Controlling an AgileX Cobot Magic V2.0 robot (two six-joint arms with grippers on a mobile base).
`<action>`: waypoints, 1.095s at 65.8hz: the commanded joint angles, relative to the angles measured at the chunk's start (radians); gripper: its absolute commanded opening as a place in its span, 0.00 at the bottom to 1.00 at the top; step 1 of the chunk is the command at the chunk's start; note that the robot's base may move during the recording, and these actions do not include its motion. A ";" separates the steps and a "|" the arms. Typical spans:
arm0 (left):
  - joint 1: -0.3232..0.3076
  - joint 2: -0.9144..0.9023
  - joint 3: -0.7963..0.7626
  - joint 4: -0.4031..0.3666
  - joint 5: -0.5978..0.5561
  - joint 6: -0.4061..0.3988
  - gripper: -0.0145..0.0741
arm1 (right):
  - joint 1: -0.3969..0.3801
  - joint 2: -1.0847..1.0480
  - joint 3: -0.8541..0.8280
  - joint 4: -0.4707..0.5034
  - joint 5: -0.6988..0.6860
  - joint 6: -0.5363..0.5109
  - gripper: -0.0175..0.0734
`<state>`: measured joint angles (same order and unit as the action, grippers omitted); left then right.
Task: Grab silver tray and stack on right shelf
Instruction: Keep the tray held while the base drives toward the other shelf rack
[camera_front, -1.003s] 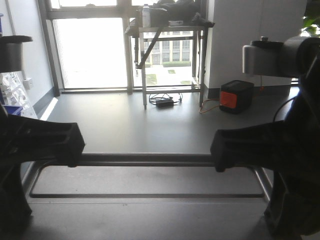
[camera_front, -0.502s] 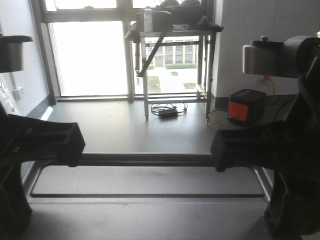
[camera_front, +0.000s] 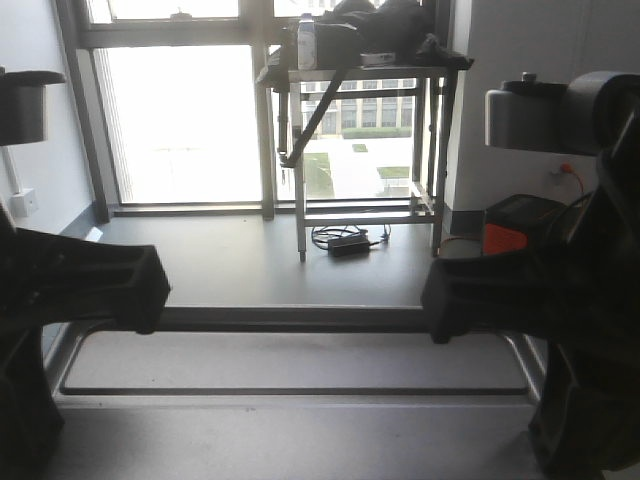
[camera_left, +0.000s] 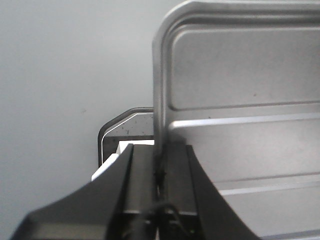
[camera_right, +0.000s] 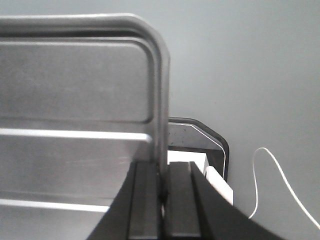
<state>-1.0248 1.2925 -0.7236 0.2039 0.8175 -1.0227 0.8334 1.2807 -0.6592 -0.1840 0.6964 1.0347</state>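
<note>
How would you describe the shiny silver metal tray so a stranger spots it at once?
Below the bright window, two black robot arms fill the foreground. Between them, the left hand and right hand each clamp a side rim of the shiny rectangular silver metal tray. Only it has rounded corners and long parallel ridges, unlike the plain grey floor.

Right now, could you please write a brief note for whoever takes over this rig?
Left gripper: shut on the silver tray at its left rim.
Right gripper: shut on its right rim.
The tray is held between both arms.
Done: the grab.
Left: bring it to the right shelf, which is not in any view, and stack it there.
</note>
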 joint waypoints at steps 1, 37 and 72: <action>-0.008 -0.027 -0.015 0.028 0.049 0.019 0.05 | -0.004 -0.028 -0.021 -0.054 0.014 -0.009 0.26; -0.008 -0.027 -0.015 0.028 0.049 0.019 0.05 | -0.004 -0.028 -0.021 -0.054 0.014 -0.009 0.26; -0.008 -0.027 -0.015 0.028 0.049 0.019 0.05 | -0.004 -0.028 -0.021 -0.054 0.014 -0.009 0.26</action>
<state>-1.0248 1.2925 -0.7236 0.2039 0.8175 -1.0227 0.8334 1.2807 -0.6592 -0.1840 0.6964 1.0347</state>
